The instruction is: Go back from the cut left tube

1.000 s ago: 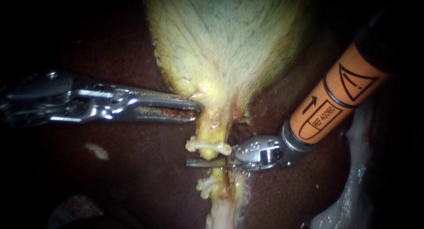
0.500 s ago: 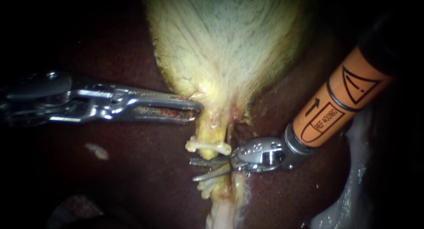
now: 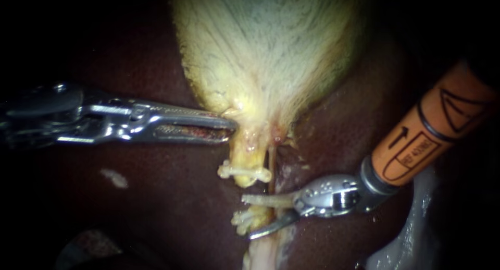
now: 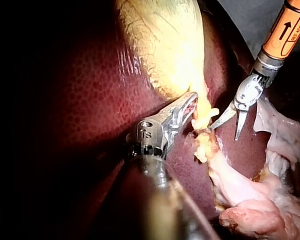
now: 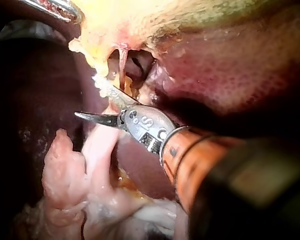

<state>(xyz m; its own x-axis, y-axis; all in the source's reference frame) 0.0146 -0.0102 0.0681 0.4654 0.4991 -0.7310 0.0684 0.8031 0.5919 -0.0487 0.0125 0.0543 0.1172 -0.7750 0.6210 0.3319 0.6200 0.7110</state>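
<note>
Silver-jawed, my left instrument (image 3: 229, 126) lies flat across the dark liver (image 3: 156, 197), its jaws pinching the lower edge of the pale gallbladder (image 3: 265, 51). Just below them the cut left tube (image 3: 244, 158) hangs as a yellow stump with a white clip (image 3: 245, 171) across it. Its other end lies apart underneath, bearing a lower clip (image 3: 240, 219). My right instrument (image 3: 247, 217) has its blades spread, one in the gap between the stumps, one below the lower clip, gripping nothing.
</note>
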